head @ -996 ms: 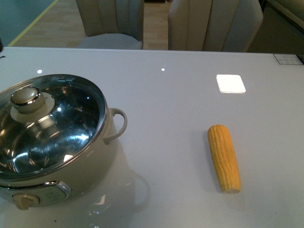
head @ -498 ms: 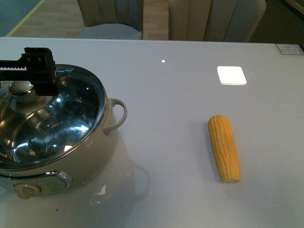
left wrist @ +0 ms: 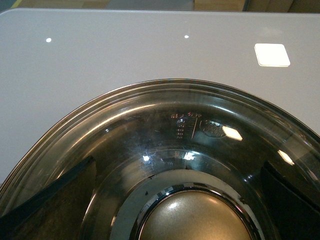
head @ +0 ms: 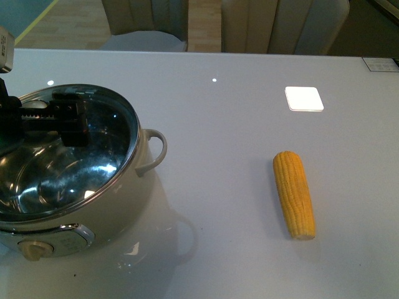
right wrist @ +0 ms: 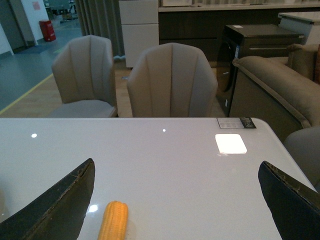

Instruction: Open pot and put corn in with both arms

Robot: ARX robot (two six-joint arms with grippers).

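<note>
Front view has the pot (head: 128, 208) at the near left of the white table (head: 212, 143), its glass lid (head: 100, 159) seated on the rim, the loop handle (head: 157, 156) pointing toward the middle of the table and the beige dial (head: 31, 249) facing the camera. The left gripper (head: 70, 118) hangs over the far-left part of the lid and hides the lid knob from this angle. In the left wrist view that lid knob (left wrist: 195, 217) sits between the two black fingers (left wrist: 50, 200), which are spread wide on either side and do not touch it. The corn (head: 294, 194) lies flat on the table well to the right of the pot, its blunt cut end nearest the camera. From the right wrist view, the right gripper (right wrist: 175, 190) is held above the table with its fingers (right wrist: 292, 200) spread apart and nothing between them; the cob shows on the table below, close to one finger. Two pale chairs (right wrist: 170, 80) stand beyond the far edge.
</note>
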